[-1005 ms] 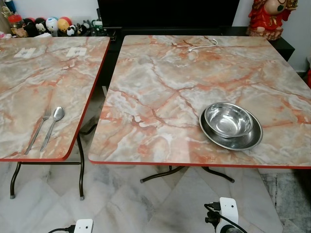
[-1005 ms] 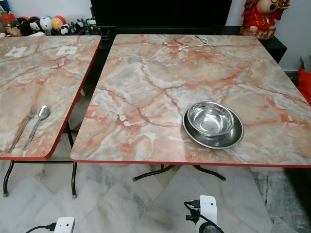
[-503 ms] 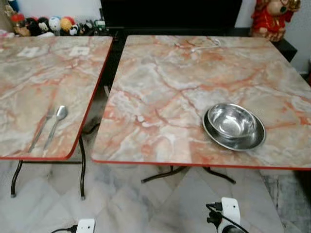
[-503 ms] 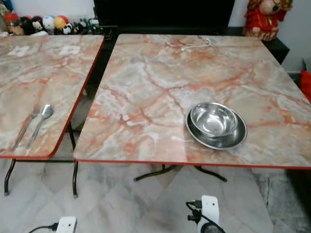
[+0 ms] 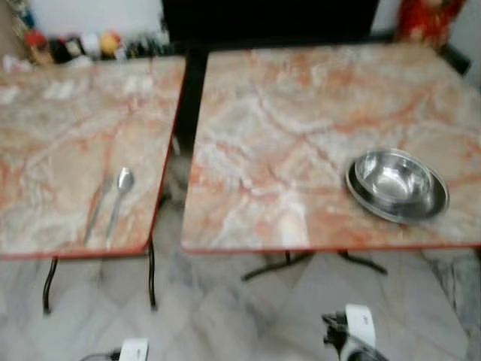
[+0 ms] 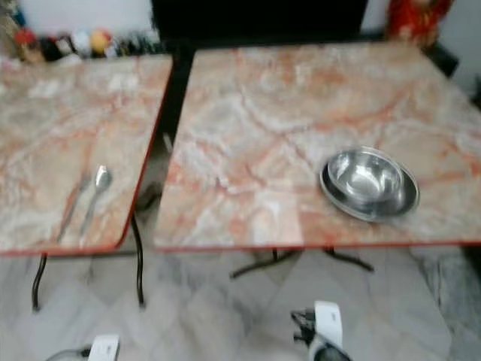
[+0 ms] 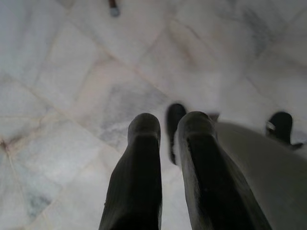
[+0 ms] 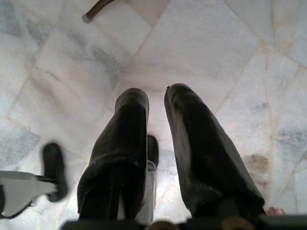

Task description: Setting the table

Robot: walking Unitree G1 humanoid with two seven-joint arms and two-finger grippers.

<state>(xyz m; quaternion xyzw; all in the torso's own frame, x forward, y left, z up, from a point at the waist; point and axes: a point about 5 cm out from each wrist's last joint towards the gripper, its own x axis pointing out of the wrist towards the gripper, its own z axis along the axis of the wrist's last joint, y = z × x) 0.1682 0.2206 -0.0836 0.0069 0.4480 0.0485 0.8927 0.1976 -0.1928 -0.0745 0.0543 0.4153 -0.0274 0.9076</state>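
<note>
A steel bowl (image 5: 394, 177) sits inside a steel plate (image 5: 425, 213) near the front right of the right marble table (image 5: 285, 128). On the left marble table (image 5: 52, 143), a spoon (image 5: 120, 197) and a fork (image 5: 95, 210) lie side by side close to the front edge. Both eye views are blurred. My left gripper (image 7: 169, 125) hangs low over the tiled floor, shut with nothing in it. My right gripper (image 8: 156, 97) hangs the same way, shut and empty.
A narrow gap (image 5: 180, 150) separates the two tables, with folding metal legs (image 5: 49, 284) under each. Small toys (image 5: 90, 45) line the back wall by a dark cabinet (image 5: 270, 16). Marble floor tiles (image 5: 225, 316) lie in front of the tables.
The whole picture has slid to the right and gone blurry, so the camera has turned left. Bowl, plate, fork and spoon keep their places on the tables.
</note>
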